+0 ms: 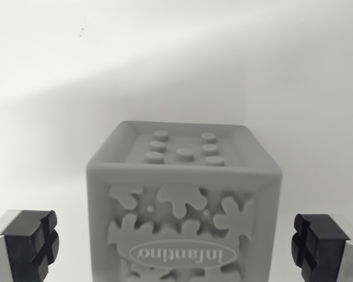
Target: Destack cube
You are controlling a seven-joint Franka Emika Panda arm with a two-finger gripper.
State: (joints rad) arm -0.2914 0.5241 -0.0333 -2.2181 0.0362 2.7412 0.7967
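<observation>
A grey soft cube (185, 202) fills the lower middle of the wrist view. Its top face carries several raised round studs, and its near face shows leaf shapes and an oval with upside-down lettering. My gripper (177, 245) is open, and the cube stands between its two fingers. The left black pad (32, 242) and the right black pad (317, 244) each sit well apart from the cube's sides. Whatever lies under the cube is hidden below the frame.
A plain white surface lies behind the cube, with a faint vertical shadow line (245, 88) at the right.
</observation>
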